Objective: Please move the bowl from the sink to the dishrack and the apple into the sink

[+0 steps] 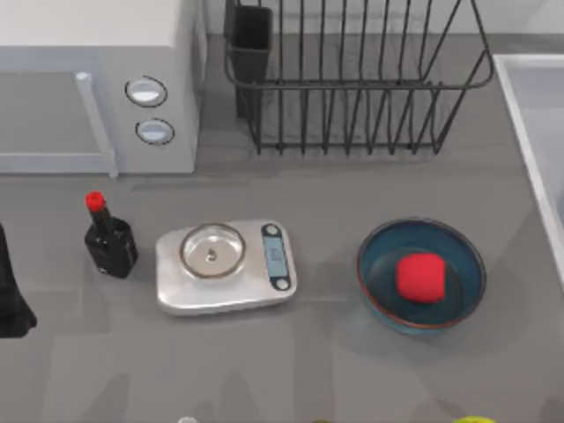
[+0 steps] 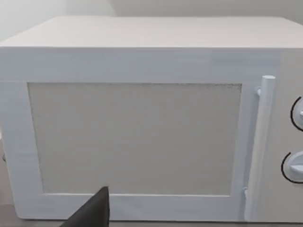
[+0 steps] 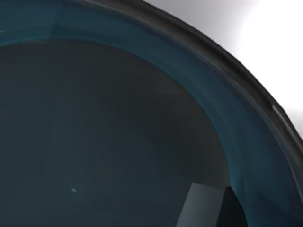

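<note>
Parked at the table's left edge, my left arm (image 1: 11, 300) faces the microwave (image 2: 142, 123); its grip I cannot tell. Close over a bowl (image 3: 118, 142) sits my right wrist, grip likewise unclear. On the table, right of the scale (image 1: 225, 267), a second bowl (image 1: 421, 274) holds the apple (image 1: 419, 278). The dishrack (image 1: 352, 79) stands far, the sink (image 1: 533, 123) at right.

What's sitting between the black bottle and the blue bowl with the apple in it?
In the top view, a silver kitchen scale lies between the bottle and the bowl holding the apple.

Red apple (image 1: 419, 278) sits inside teal bowl (image 1: 458, 256).
</note>
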Action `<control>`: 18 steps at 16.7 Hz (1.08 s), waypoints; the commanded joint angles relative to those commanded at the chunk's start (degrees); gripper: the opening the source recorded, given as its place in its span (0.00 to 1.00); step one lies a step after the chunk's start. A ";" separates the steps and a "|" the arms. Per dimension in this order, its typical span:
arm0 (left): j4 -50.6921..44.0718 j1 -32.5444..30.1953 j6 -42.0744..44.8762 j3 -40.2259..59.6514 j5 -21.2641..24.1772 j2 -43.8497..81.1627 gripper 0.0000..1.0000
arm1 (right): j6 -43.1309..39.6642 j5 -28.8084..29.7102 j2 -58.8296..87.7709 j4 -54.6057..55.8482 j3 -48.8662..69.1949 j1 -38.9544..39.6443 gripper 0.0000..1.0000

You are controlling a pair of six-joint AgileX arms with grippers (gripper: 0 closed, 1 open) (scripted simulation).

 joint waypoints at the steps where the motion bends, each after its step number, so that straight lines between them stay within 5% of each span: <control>1: 0.00 0.00 0.00 0.00 0.00 0.00 1.00 | 0.00 0.00 0.00 0.00 0.00 0.00 0.00; 11: 0.00 0.00 0.00 0.00 0.00 0.00 1.00 | -0.73 -0.14 -2.37 -1.22 -1.26 -0.66 0.00; 18: 0.00 0.00 0.00 0.00 0.00 0.00 1.00 | -9.37 -1.11 -26.99 -13.89 -13.18 -9.36 0.00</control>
